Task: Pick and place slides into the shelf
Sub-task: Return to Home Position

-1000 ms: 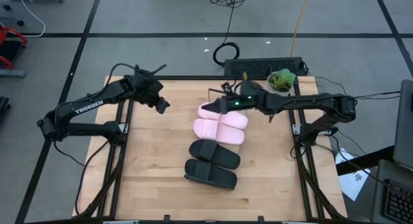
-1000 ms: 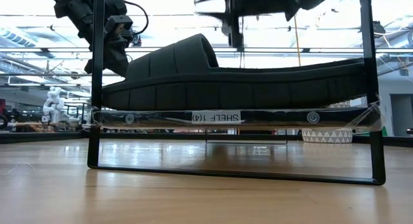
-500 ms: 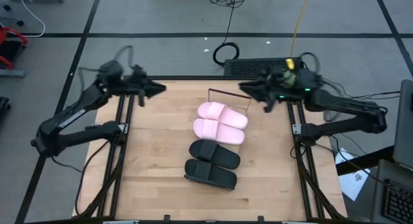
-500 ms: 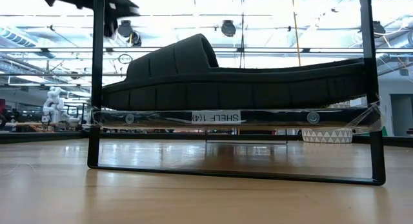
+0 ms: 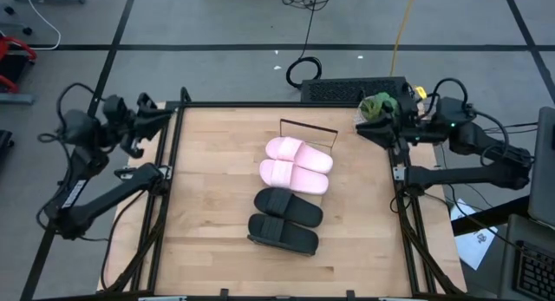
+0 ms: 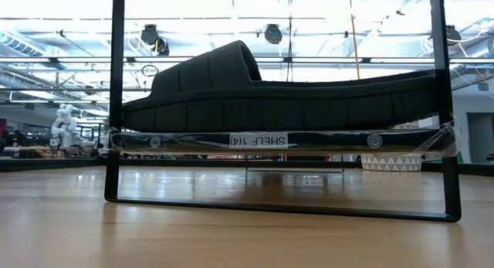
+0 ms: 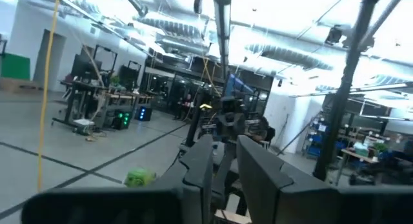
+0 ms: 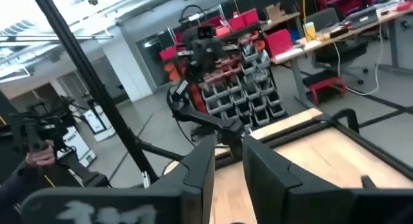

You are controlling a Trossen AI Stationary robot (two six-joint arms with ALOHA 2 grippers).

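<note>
Pink slides (image 5: 295,174) show overhead; low view shows black slide (image 6: 270,98).

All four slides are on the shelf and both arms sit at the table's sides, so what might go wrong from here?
The right gripper is well above the potted plant; a small swing should not knock it over. The nearest black slide lies angled at the end of the shelf, so a jolt may tip it off. The left gripper waits at far left.

Left arm (image 5: 102,193), right arm (image 5: 468,173): folded, apart.
</note>
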